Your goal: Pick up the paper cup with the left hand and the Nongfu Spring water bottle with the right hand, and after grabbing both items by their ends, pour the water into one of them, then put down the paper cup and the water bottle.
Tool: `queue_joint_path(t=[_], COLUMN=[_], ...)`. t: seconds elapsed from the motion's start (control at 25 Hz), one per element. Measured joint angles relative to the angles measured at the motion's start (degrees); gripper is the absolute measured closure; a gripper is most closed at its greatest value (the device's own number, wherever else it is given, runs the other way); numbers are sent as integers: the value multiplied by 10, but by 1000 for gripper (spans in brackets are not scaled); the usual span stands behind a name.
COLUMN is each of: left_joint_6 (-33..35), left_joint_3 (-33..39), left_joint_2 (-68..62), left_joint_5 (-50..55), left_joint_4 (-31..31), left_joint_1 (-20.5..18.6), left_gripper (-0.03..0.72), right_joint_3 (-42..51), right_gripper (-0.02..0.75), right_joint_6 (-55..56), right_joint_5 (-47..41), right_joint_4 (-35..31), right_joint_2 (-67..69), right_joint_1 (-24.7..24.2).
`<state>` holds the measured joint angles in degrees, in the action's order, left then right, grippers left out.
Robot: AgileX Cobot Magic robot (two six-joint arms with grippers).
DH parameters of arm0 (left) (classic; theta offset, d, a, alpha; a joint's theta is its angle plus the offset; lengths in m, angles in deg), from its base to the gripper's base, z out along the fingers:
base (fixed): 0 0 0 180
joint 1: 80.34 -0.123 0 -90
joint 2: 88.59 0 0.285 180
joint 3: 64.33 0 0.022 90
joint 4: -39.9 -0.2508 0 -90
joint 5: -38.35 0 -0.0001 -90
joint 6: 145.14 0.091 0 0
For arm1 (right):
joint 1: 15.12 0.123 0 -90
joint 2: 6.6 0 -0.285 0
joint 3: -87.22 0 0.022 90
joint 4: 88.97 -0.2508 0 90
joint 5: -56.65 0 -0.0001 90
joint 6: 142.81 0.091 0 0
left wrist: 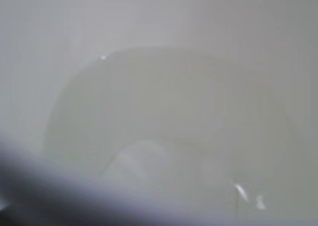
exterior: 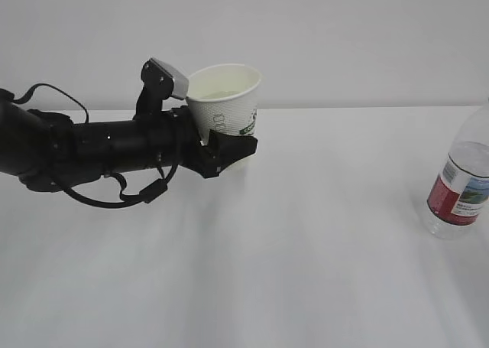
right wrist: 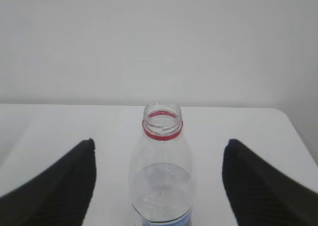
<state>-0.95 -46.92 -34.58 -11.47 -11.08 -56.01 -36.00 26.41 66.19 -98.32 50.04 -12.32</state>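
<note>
Black left arm (exterior: 92,145) lies level, pincer (exterior: 221,145) gripping the paper cup (exterior: 225,103); right pincer (right wrist: 159,179) spread wide around the bottle (right wrist: 162,171).

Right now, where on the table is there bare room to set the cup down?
The wide bare stretch of table between the paper cup and the water bottle, and the whole front. Only the far right edge by the bottle is tight.

The paper cup (exterior: 224,99) is white with a cream inside, grey chain print and green marks. The water bottle (right wrist: 162,172) is clear with a red neck ring; its label (exterior: 459,191) is red and white. The table (exterior: 306,233) is white.
</note>
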Motion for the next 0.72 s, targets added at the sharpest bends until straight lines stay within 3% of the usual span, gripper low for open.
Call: queue_joint_path(t=[0.44,0.72], left_joint_6=[0,11], left_joint_3=[55,107], left_joint_2=[22,25], left_joint_5=[-26,-76], left_joint_4=[5,61], left_joint_1=[-48,-79], left_gripper=[176,176], right_joint_3=[0,0], right_gripper=[143,144], right_joint_6=[-1,-1], right_joint_5=[0,0], right_joint_4=[0,0], right_joint_2=[0,0], right_joint_1=[0,0])
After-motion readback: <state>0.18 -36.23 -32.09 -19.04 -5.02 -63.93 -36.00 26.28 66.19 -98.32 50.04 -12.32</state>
